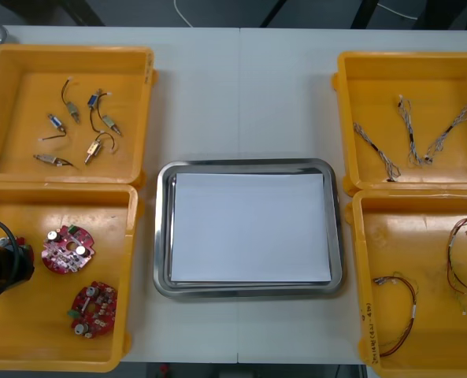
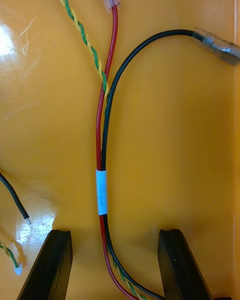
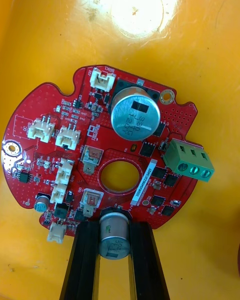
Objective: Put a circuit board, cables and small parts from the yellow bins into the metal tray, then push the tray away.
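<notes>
Front view: metal tray (image 1: 249, 165) sits unfilled. Right wrist: right pincer (image 2: 115, 232), released, straddles the red and black cable (image 2: 102, 190) in its yellow bin (image 2: 175, 130); I fear snagging the twisted cable (image 2: 80, 30). Left wrist: left pincer (image 3: 115, 227) grasps the circuit board (image 3: 60, 110) by one capacitor (image 3: 115, 240); it could pivot loose.

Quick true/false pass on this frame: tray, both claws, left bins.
1. A circuit board lies in the tray. False: all three circuit boards lie in the near-left bin.
2. The left claw is shut on a circuit board, at its silver cylinder. True.
3. The right claw is shut on a cable. False: it is open, fingers either side of the red and black cable.
4. Small metal parts lie in the far-left bin. True.
</notes>
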Controlling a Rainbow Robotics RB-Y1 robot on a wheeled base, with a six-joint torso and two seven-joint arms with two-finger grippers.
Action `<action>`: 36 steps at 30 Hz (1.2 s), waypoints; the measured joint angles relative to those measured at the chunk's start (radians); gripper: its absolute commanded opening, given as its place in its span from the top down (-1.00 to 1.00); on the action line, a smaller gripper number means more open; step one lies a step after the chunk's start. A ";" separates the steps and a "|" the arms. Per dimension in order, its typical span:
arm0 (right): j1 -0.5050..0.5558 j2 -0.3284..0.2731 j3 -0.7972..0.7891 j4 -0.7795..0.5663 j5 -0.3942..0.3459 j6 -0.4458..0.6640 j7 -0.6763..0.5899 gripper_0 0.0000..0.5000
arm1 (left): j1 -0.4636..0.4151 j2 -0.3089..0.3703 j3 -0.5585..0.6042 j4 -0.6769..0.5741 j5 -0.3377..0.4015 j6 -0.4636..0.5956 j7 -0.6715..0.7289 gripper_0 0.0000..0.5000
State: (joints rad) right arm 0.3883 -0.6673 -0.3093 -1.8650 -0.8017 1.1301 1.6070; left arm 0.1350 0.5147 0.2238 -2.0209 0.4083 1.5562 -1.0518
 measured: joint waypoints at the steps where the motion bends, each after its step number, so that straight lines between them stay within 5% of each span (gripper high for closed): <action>1: 0.000 0.000 0.000 0.000 0.000 0.000 0.000 -1.00 | 0.000 0.000 0.000 0.000 0.000 0.000 0.000 1.00; 10: -0.003 0.000 0.006 0.000 0.002 -0.020 0.000 -1.00 | 0.000 0.000 0.023 -0.012 0.045 0.024 0.000 1.00; 28: -0.017 0.000 0.014 0.000 0.011 -0.024 0.000 -1.00 | -0.060 0.010 0.056 -0.274 0.067 0.349 0.000 1.00; 30: -0.018 -0.001 0.015 -0.001 0.011 -0.024 0.000 -0.19 | -0.088 0.011 0.050 -0.302 0.072 0.353 0.000 1.00; 31: -0.018 -0.001 0.015 -0.001 0.011 -0.024 0.000 -0.19 | -0.103 0.011 0.043 -0.313 0.075 0.354 0.000 1.00; 32: -0.018 -0.001 0.015 -0.001 0.011 -0.024 0.000 1.00 | -0.118 0.012 0.035 -0.322 0.078 0.354 0.000 1.00; 36: -0.022 -0.001 0.016 0.006 0.010 -0.027 0.000 1.00 | -0.181 0.019 -0.023 -0.342 0.086 0.355 0.000 1.00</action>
State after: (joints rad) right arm 0.3660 -0.6680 -0.2932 -1.8585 -0.7915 1.1033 1.6070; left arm -0.0457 0.5339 0.2007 -2.3627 0.4939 1.9111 -1.0522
